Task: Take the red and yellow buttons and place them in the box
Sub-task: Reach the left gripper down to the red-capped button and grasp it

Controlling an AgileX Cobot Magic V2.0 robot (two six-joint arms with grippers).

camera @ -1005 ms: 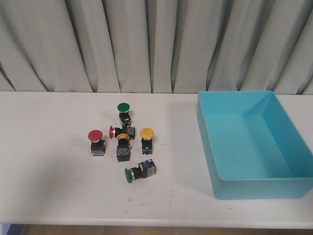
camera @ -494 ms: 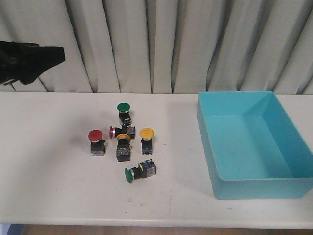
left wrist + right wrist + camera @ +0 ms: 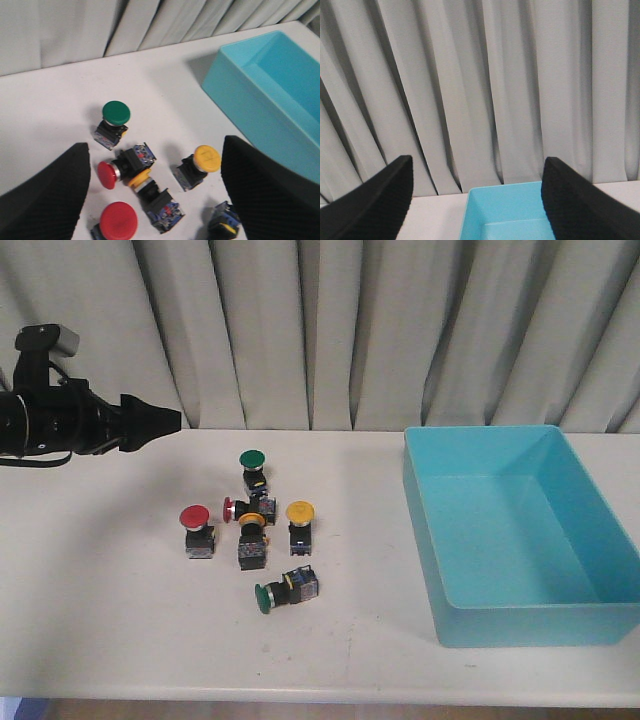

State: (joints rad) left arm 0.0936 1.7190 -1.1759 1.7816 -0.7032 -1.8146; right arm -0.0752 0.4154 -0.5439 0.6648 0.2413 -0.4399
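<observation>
Two red buttons stand left of the cluster: one upright [image 3: 194,517], one on its side [image 3: 229,508]. Two yellow buttons: one tipped over [image 3: 252,521], one upright [image 3: 300,511]. The turquoise box [image 3: 500,625] sits at the right, empty. My left gripper [image 3: 165,421] is open and empty, in the air left of and above the cluster. In the left wrist view [image 3: 156,150] its fingers frame the upright red [image 3: 118,220], lying red [image 3: 106,175], tipped yellow [image 3: 140,178] and upright yellow [image 3: 207,158] buttons. My right gripper [image 3: 476,165] is open, empty, facing the box [image 3: 490,207].
Two green-capped buttons share the cluster: one upright at the back [image 3: 251,459], one on its side at the front [image 3: 266,597]. A grey curtain [image 3: 320,330] hangs behind the white table [image 3: 100,620]. The box's near wall stands close to the table's front edge.
My left arm has come into the front view from the left, moved right and dropped lower, its tips now pointing toward the buttons. The buttons and box have not moved.
</observation>
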